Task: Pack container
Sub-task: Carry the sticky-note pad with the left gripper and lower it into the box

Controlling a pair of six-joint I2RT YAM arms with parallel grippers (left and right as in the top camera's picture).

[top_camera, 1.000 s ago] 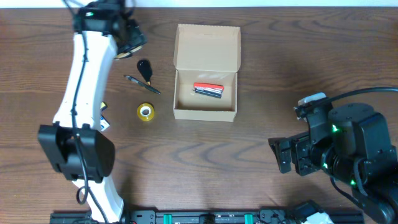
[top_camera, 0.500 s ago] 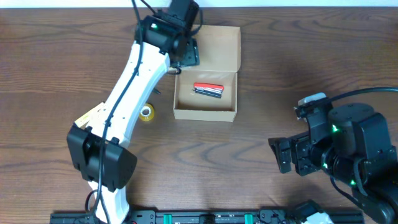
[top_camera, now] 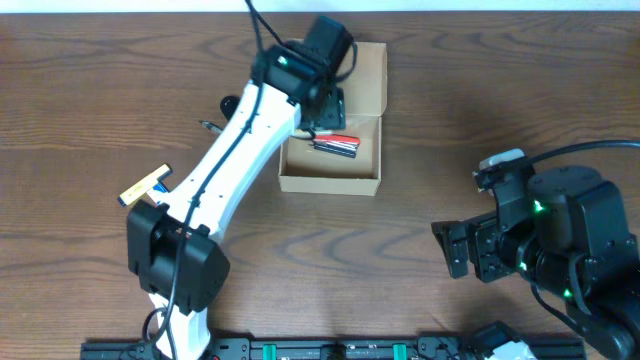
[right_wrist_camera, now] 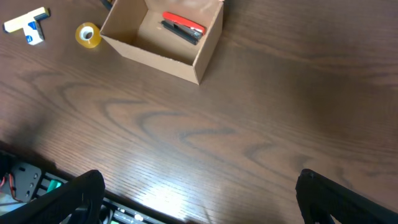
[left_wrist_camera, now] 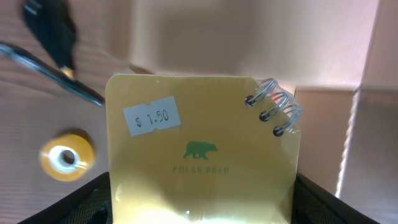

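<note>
Two claws to check, one loaded. Your left claw [left_wrist_camera: 200, 210] is clenched on a yellow notebook [left_wrist_camera: 202, 155]: the dark fingers [left_wrist_camera: 81, 200] sit at both lower corners of the cover in the wrist view. The cover has a spiral binding at the top right, a white "$ 1.50" price sticker, a green bear and the words "POLAR BEAR".

The container [top_camera: 330, 183] sits on the surface [top_camera: 480, 100] at the far middle. It is tan cardboard, with the flap lid open and laid back toward the far edge. A red and black stapler [top_camera: 335, 143] lies inside on its floor. Your left arm reaches across the container's far-left corner, with the wrist over its left wall. From the left wrist, cardboard shows behind the top and right of the notebook, and wood behind its left. Whether the notebook touches the container, cannot tell.

Left of the container on the wood are a yellow tape roll [left_wrist_camera: 66, 157], a black pen [left_wrist_camera: 53, 73] and a black teardrop-shaped thing with a gold tip. The pen and teardrop are close together; the tape is nearer. A white-and-yellow gadget [right_wrist_camera: 28, 23] lies further left.

Your right claw [right_wrist_camera: 205, 199] is released, jaws wide with nothing between them. It hangs over bare wood at the near right, well apart from the container.
</note>
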